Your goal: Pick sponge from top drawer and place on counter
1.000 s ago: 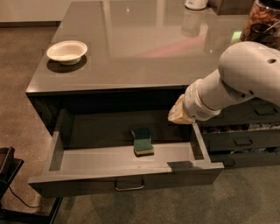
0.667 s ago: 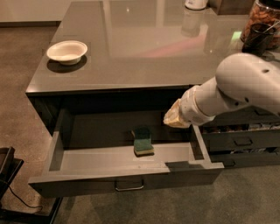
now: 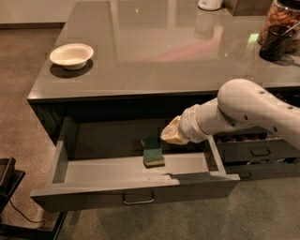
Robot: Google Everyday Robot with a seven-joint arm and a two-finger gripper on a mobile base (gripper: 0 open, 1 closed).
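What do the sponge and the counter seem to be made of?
The sponge: likely soft foam, yellow below a matte dark green scouring layer. The counter: hard, polished, perhaps stone or laminate; it shows reflections. The gripper hovers over the top drawer, beside the sponge.

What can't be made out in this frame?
Camera view:
1. The claw hangs over the open top drawer, just right of the sponge. Contact with the sponge cannot be told, since the claw overlaps the sponge's corner.
2. The drawer's right rear corner is hidden by the arm.
3. The jar, top right, is cut off by the frame edge.
4. The white object is cut off by the top edge.
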